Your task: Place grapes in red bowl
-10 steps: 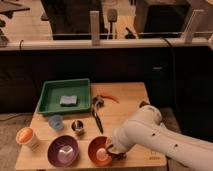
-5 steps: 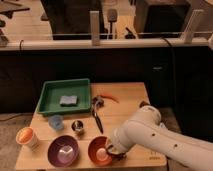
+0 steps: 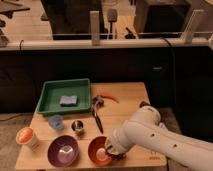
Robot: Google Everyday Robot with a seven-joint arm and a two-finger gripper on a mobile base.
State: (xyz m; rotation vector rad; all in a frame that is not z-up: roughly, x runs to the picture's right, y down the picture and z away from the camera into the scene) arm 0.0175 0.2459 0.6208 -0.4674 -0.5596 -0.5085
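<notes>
The red bowl [image 3: 98, 150] stands near the front edge of the wooden table [image 3: 130, 97], right of the purple bowl. My gripper [image 3: 111, 150] hangs well above the red bowl's right rim, at the end of the white arm [image 3: 150, 137] that reaches in from the right, and it is shut. A small dark clump [image 3: 119, 156] shows just under the gripper. It may be the grapes, and I cannot tell whether the gripper holds it. The arm hides the rest of that spot.
A purple bowl [image 3: 63, 150] and an orange cup [image 3: 26, 136] stand at the front left. Behind them are a blue cup [image 3: 56, 121], a metal cup [image 3: 78, 127], a green tray [image 3: 50, 102] holding a blue sponge [image 3: 68, 100], a black utensil [image 3: 97, 117] and an orange piece [image 3: 111, 98].
</notes>
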